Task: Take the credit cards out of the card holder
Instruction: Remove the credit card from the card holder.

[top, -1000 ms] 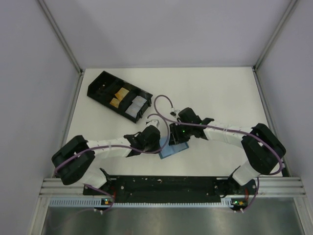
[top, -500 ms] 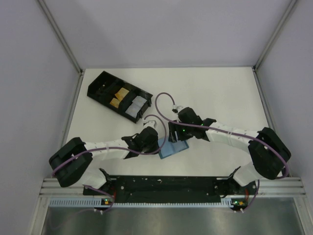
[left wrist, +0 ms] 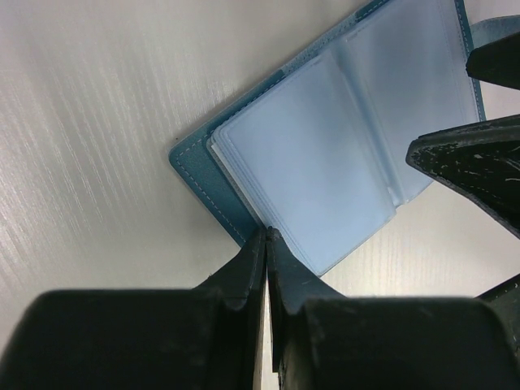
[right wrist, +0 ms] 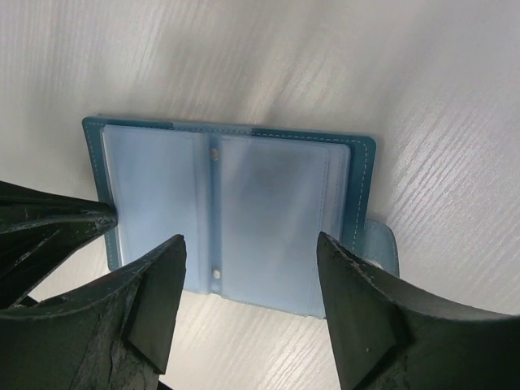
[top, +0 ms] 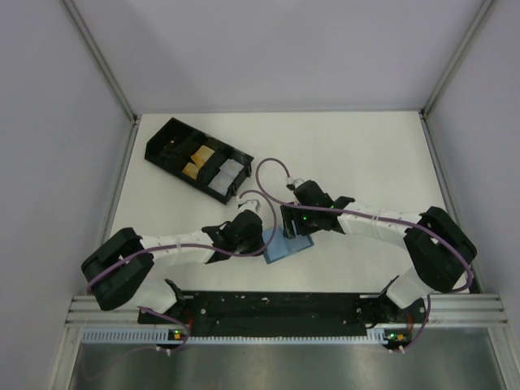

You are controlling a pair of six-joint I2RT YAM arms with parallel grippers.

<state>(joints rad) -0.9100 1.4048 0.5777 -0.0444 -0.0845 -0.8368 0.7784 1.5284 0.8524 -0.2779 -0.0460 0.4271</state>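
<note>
The blue card holder lies open and flat on the white table, its two pale blue sleeve panels facing up and its tab at one edge. I cannot make out any credit cards inside the sleeves. My left gripper is shut, its joined tips resting on the holder's near edge, where the cover meets the sleeves. My right gripper hangs open just above the holder, one finger on each side of the right-hand panel. From above, both grippers, left and right, meet over the holder.
A black compartmented tray sits at the back left, with flat gold and pale pieces in it. White walls enclose the table on three sides. Purple cables loop above both wrists.
My right gripper's jaws have spread wider over the holder, and its arm has shifted slightly. The left gripper stays shut at the holder's edge.
</note>
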